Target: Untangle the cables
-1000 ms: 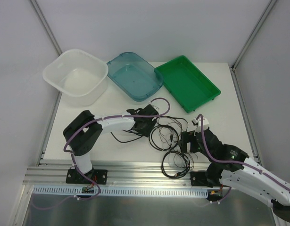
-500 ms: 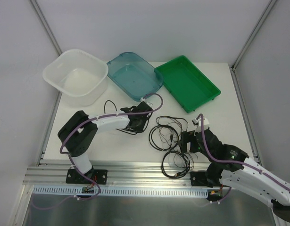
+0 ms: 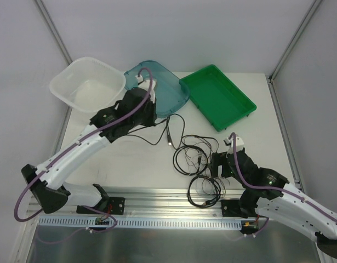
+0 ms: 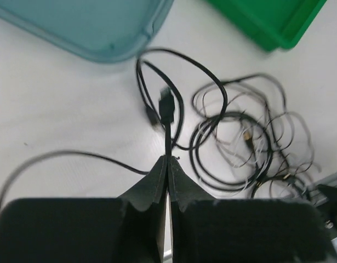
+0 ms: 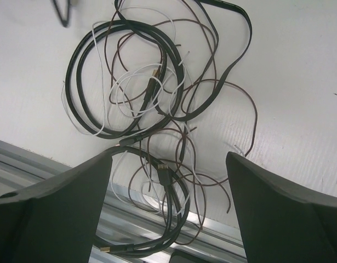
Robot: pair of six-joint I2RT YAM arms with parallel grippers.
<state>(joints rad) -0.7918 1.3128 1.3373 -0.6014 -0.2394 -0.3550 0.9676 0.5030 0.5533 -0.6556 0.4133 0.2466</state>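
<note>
The cables [image 3: 196, 156] lie in a tangle of thin black, dark brown and white cords on the table's middle right, with a lower coil [image 3: 205, 192] over the front rail. My left gripper [image 3: 150, 119] is shut on one black cable [image 4: 167, 137] and holds it up near the blue tray; its plug [image 4: 166, 107] dangles beyond the fingertips [image 4: 160, 170]. The tangle also shows in the left wrist view [image 4: 239, 137]. My right gripper [image 5: 169, 156] is open and empty, hovering just above the tangle [image 5: 141, 93].
A white basin [image 3: 67, 82], a blue tray [image 3: 173, 82] and a green tray [image 3: 239, 107] stand along the back of the table. An aluminium rail [image 3: 157, 197] runs along the front edge. Grey walls close in both sides.
My left arm has risen and swung back toward the blue tray, drawing the black cable away from the tangle. The right arm has not moved.
</note>
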